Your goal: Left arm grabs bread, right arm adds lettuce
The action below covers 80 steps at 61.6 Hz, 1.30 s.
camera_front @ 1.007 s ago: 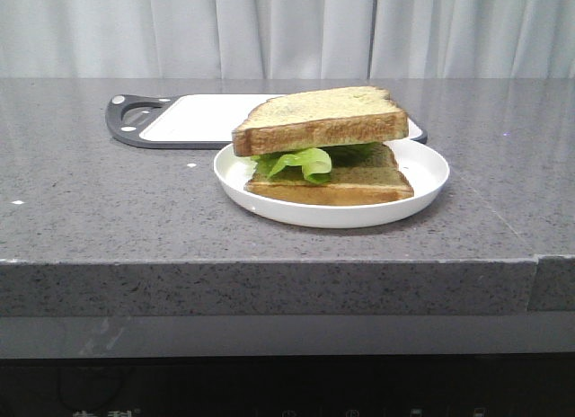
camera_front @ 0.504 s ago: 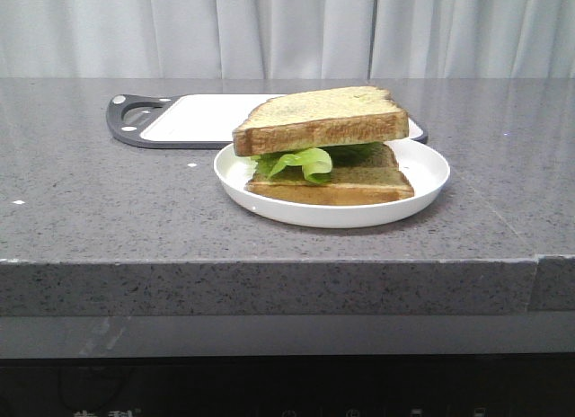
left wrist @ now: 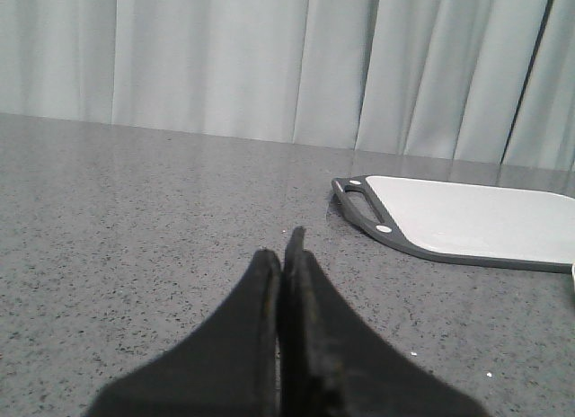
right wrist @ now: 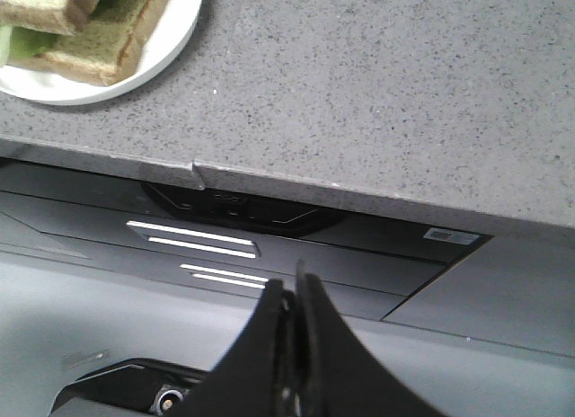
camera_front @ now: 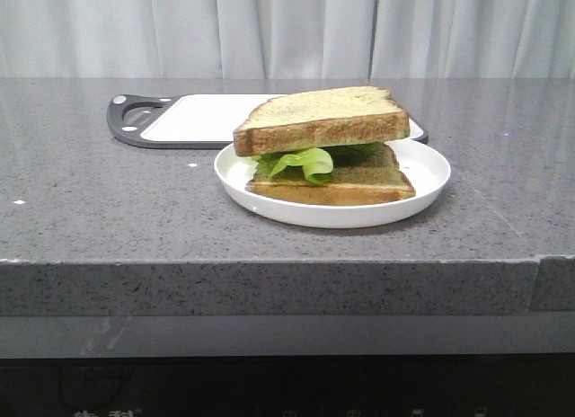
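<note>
Pale curtains hang behind the grey speckled worktop (camera_front: 108, 210). On the white plate (camera_front: 427, 179), the bread (camera_front: 319, 120) tops the lettuce (camera_front: 301, 162) over a lower slice (camera_front: 359, 181). A cutting board (camera_front: 198, 118) lies at ten o'clock. Left hand (left wrist: 284, 255) and right hand (right wrist: 292, 296) are both pressed together, empty.

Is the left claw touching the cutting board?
Apart. The left wrist view shows bare counter between the left claw and the cutting board.

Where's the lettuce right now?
In the front view, the lettuce sits sandwiched between the thick bread and a lower slice on the white plate, poking out left.
</note>
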Tool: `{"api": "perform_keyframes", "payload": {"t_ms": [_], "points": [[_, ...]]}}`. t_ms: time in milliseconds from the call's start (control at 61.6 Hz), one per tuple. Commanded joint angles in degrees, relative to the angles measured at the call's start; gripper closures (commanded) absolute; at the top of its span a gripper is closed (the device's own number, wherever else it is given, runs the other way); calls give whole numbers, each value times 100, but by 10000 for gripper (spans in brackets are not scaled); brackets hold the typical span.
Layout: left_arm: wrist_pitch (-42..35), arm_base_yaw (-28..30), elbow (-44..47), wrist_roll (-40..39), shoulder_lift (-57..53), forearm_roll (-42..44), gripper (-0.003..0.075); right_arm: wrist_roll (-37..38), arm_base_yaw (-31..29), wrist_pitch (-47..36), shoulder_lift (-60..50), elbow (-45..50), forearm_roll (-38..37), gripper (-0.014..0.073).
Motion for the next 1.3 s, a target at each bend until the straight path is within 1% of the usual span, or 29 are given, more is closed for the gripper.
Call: {"api": "perform_keyframes", "payload": {"t_ms": [0,130,227,341,487,682,715,1283], "points": [[-486,17,30,-61,-114,-38,741,-8,-123,-821,-186,186,-220,711],[-486,17,30,-61,-114,-38,741,-8,-332,-2205,-832,1098,-295,711],[-486,17,30,-61,-114,-38,741,-8,-490,-3380,-1365,2022,-307,711],[-486,17,30,-61,-114,-38,741,-8,-581,-4381,-1845,2860,-307,711],[-486,17,30,-61,-114,-38,741,-8,-613,-5406,-2270,3795,-302,711],[-486,17,30,-61,-114,-38,741,-2,-606,-6524,-2710,4616,-296,711],[-486,17,30,-61,-114,-38,741,-2,-606,-6414,-2703,4582,-291,711],[-486,17,30,-61,-107,-38,741,-2,-614,-6461,-2695,4589,-281,711]]}}
